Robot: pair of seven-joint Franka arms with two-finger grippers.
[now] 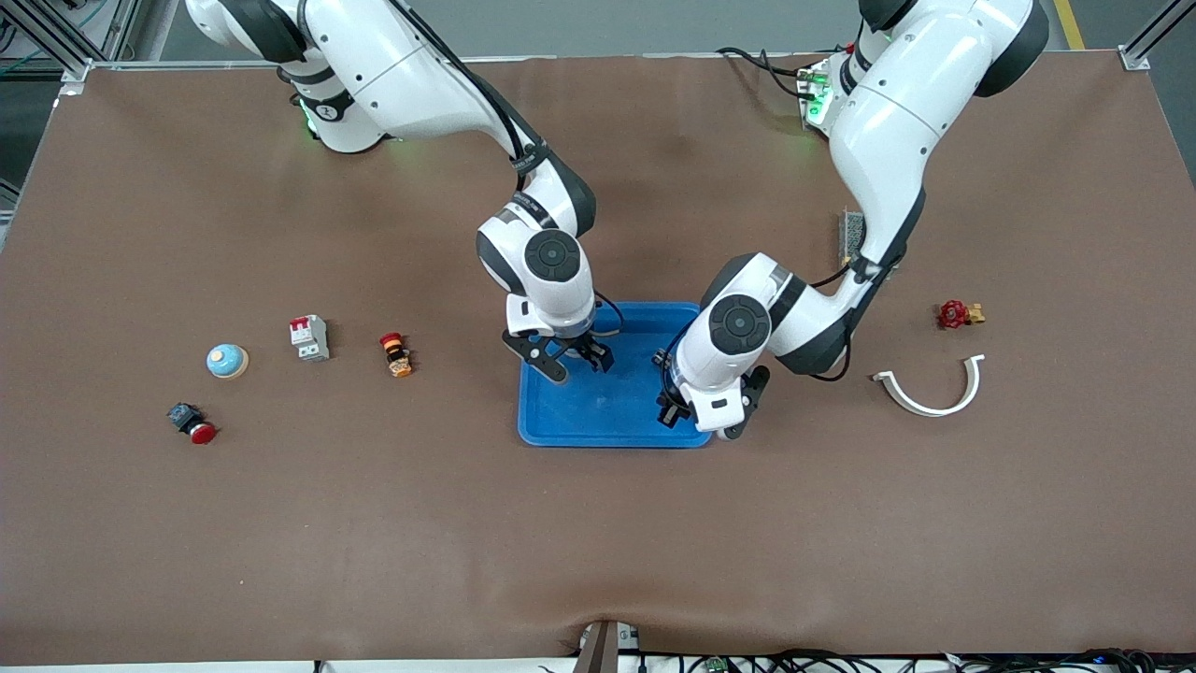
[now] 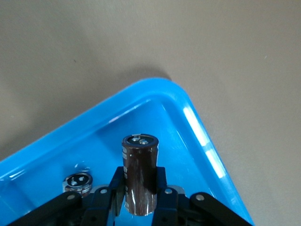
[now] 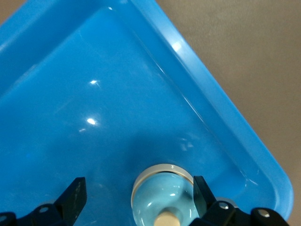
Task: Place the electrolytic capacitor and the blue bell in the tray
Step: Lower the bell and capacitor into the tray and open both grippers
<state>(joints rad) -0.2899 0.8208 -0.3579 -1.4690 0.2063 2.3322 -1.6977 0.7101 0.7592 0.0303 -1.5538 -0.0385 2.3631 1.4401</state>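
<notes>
A brown mat covers the desk point(image 1: 598, 523), bare across the whole lower part of the front frame. The blue tray point(image 1: 598, 421) sits at frame centre, its long sides running across the frame.

The left gripper point(image 2: 141, 200) hangs over the tray corner toward the left arm's end, jaws clamped on the electrolytic capacitor point(image 2: 140, 174), a dark brown cylinder held upright, terminals on its top face, its long axis vertical; a second capacitor stands on the tray floor.

The right gripper point(image 3: 138, 195) is over the tray's upper part in the front frame, jaws spread apart either side of the blue bell point(image 3: 162, 197), which sits in the tray, dome and knob facing up.

At mid-left of the front frame lie a second bell point(image 1: 227, 361), a white breaker point(image 1: 309, 337) and two red push buttons point(image 1: 396, 354) point(image 1: 192, 422); at mid-right, a white curved clip point(image 1: 931, 386) and a red valve point(image 1: 958, 314)
</notes>
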